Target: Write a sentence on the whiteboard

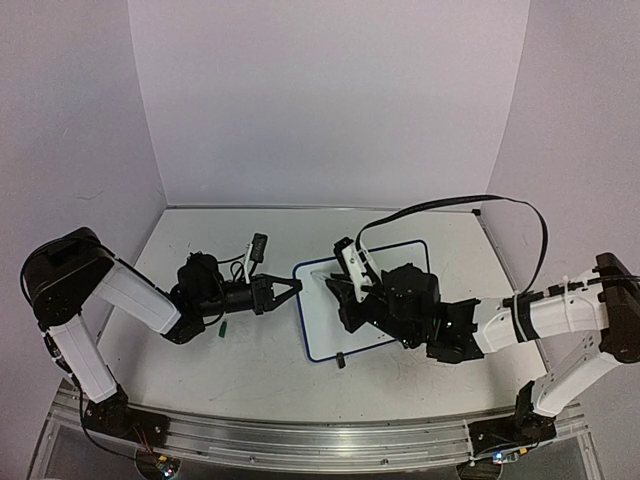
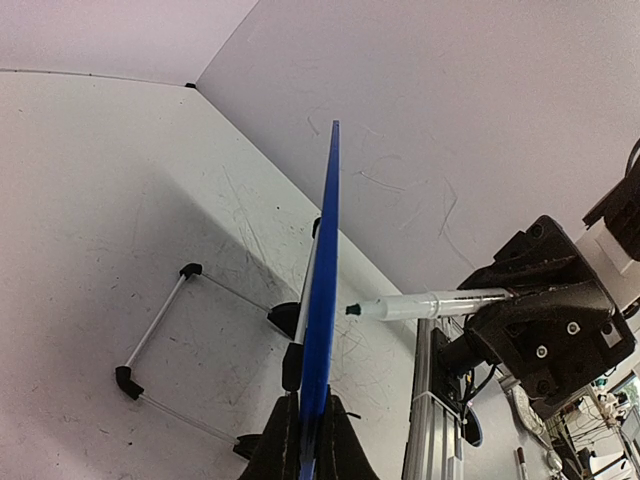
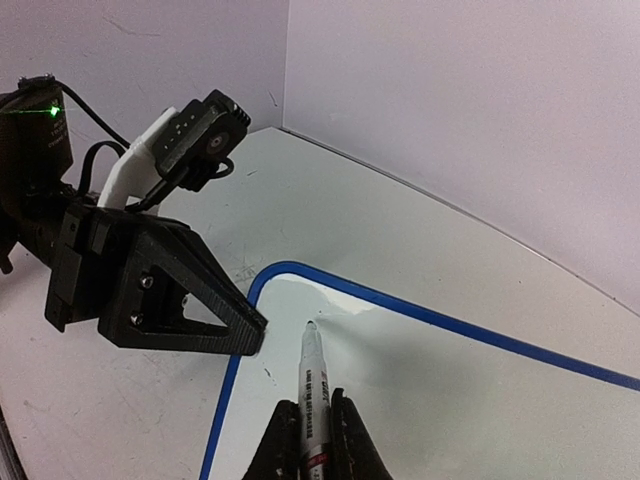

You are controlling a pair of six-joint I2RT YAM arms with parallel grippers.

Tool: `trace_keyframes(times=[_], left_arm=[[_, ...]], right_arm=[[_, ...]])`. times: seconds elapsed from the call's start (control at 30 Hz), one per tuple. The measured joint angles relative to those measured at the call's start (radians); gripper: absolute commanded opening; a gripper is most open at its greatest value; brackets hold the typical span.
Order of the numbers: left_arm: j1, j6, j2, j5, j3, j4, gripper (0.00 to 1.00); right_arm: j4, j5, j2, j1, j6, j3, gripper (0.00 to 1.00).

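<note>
Blue-rimmed whiteboard [image 1: 322, 322], long axis left to right, is being held tilted mid worktop [image 1: 250, 365], left edge pinched in the left claw [image 1: 291, 289]; a marker [image 3: 313, 385] clamped in the right claw [image 3: 312, 432] is being pointed at its far-left corner.

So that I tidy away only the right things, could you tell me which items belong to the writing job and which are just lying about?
In use: whiteboard, edge clamped by the left gripper; marker, held in the right gripper, tip near the board.
Lying about: small green piece on the table beside the left arm; black cable looping above the right arm.
</note>
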Motion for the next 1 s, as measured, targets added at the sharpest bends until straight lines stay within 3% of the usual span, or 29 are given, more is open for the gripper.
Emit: trace_keyframes(times=[1.0], left_arm=[[0.000,0.000,0.000,0.001,0.000,-0.002,0.00]], right_arm=[[0.042,0.023,0.053,0.007,0.005,0.009,0.00]])
